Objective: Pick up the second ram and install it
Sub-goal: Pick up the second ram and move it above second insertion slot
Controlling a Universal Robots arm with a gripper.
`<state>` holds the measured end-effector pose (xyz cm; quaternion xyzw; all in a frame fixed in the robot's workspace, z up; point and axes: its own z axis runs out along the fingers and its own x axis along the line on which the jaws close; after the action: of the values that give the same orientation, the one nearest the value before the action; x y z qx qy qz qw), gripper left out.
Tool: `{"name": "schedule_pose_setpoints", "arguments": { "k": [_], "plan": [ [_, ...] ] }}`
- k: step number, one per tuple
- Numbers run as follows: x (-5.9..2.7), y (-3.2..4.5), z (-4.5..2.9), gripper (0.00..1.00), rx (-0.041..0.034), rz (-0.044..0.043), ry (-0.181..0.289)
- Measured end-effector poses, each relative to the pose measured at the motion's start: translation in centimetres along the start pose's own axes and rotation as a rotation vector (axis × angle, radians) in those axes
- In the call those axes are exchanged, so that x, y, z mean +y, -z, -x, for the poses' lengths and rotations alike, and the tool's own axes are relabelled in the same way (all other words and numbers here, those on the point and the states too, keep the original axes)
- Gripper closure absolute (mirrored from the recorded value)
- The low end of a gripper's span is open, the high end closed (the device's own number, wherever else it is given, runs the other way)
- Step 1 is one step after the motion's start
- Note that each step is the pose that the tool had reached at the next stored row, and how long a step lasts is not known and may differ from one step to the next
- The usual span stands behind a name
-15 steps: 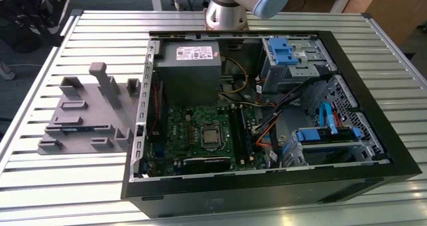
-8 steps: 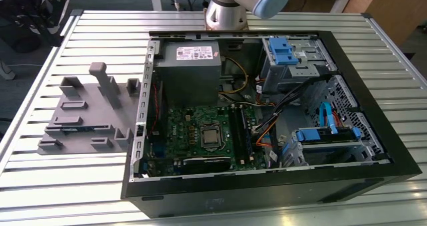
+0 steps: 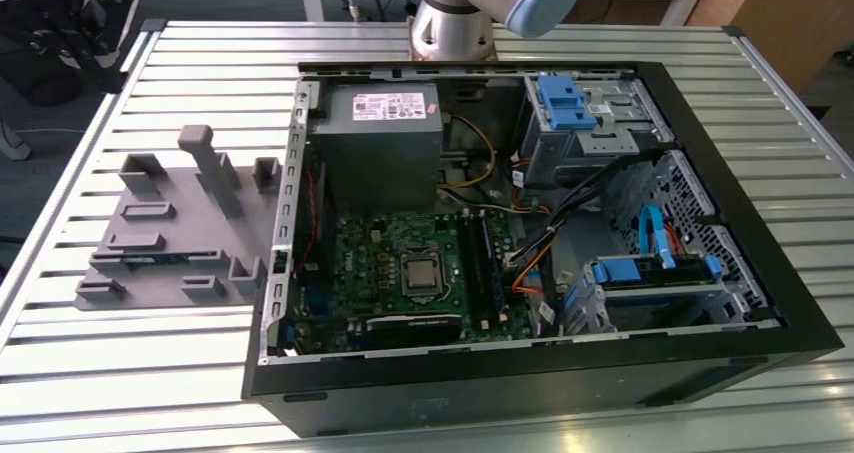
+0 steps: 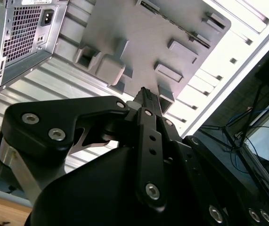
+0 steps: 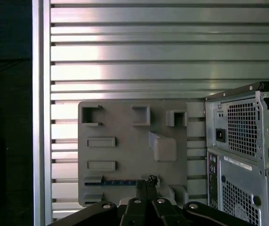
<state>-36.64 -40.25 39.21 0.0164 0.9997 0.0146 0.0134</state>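
The second ram is a thin dark-green strip standing on edge in a slot of the grey holder tray. In the exterior view the second ram sits near the front of the tray, on that view's left of the open computer. My gripper hangs well above the tray, with its tips over the middle of the tray. In both wrist views the two black fingers press together with nothing between them. The motherboard with its long black slots lies inside the case.
The open black computer case fills the middle of the slatted metal table. It holds a power supply, blue drive bays and loose cables. The arm's base stands behind the case. The case's perforated rear panel is next to the tray.
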Motion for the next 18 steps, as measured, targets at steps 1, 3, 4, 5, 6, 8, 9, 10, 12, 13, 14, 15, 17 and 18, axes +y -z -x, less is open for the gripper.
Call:
{"name": "schedule_pose_setpoints", "arguments": {
  "k": [1,3,4,5,6,8,9,10,12,13,14,15,17,18],
  "plan": [
    [0.0,0.0,0.0,0.89,0.0001,0.0001,0.002],
    [0.0,0.0,0.0,0.89,0.0002,0.0002,0.007],
    [0.0,0.0,0.0,0.89,0.0003,0.0002,0.009],
    [0.0,0.0,0.0,0.89,0.0003,0.0003,0.011],
    [0.0,0.0,0.0,0.89,0.0004,0.0004,0.014],
    [0.0,0.0,0.0,0.89,0.0005,0.0005,0.018],
    [0.0,0.0,0.0,0.89,0.0006,0.0005,0.02],
    [0.0,0.0,0.0,0.89,0.0007,0.0007,0.023],
    [0.0,-0.01,0.0,0.89,0.0008,0.0009,0.031],
    [0.0,-0.01,0.0,0.89,0.001,0.001,0.035],
    [0.0,-0.01,0.0,0.89,0.0011,0.0011,0.039],
    [0.0,0.0,0.0,0.89,0.0012,0.0011,0.042],
    [0.0,-0.01,0.0,0.89,0.0013,0.0012,0.046],
    [0.0,0.0,0.0,0.89,0.0014,0.0012,0.049]
  ]
}}
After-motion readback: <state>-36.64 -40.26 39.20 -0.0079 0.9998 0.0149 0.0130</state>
